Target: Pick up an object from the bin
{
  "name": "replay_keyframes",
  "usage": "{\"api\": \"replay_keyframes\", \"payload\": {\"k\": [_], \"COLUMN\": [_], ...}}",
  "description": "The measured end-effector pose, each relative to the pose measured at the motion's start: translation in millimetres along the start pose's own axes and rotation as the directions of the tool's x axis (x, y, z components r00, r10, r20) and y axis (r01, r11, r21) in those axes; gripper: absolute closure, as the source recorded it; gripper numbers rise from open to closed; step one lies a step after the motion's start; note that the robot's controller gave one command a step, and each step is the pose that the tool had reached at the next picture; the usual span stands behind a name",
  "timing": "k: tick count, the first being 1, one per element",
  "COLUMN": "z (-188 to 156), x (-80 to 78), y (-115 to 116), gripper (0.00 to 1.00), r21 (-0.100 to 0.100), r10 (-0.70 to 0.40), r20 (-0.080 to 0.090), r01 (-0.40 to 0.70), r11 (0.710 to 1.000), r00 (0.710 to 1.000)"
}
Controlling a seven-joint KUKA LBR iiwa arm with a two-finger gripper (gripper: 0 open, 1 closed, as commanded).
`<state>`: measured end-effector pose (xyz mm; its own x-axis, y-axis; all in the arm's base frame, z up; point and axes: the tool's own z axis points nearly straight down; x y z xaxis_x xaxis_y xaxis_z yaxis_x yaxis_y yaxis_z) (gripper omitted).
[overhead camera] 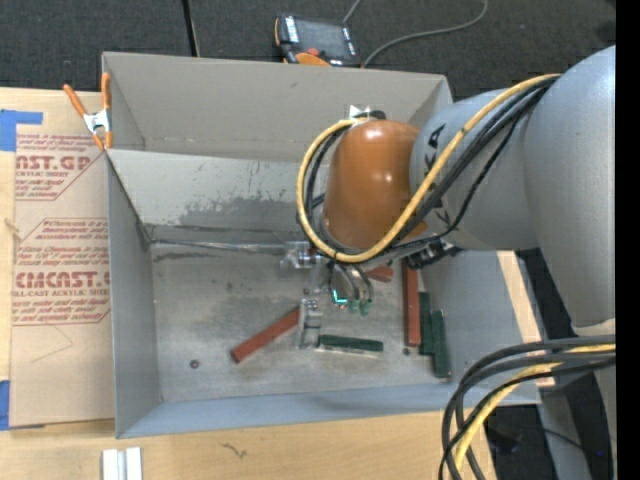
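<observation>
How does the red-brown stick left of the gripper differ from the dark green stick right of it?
The red-brown stick lies slanted, its left end lower in the view; the dark green stick lies almost level. The red-brown stick looks longer than the dark green stick. Both are slim, straight and flat on the bin floor.

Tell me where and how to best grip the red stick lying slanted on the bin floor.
Grip the red stick at its middle, from straight above, closing across its narrow width. It lies flat and slanted, with bare bin floor along both long sides there; its upper end is close to the end effector.
</observation>
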<state>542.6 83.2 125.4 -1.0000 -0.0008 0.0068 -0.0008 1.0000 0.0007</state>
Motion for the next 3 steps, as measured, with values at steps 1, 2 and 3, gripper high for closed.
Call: {"api": "replay_keyframes", "payload": {"k": [1,2,3], "z": [57,56,-57], "x": [36.3,35.3,21.7], "y": [22,22,33], "gripper": [0.0,1.0,1.0], "r21": [0.002,0.003,0.009], "r10": [-0.663,-0.66,-0.677], "r20": [0.003,0.006,0.013], "r01": [0.663,0.66,0.677], "r11": [0.749,0.751,0.736], "r00": [0.749,0.751,0.736]}}
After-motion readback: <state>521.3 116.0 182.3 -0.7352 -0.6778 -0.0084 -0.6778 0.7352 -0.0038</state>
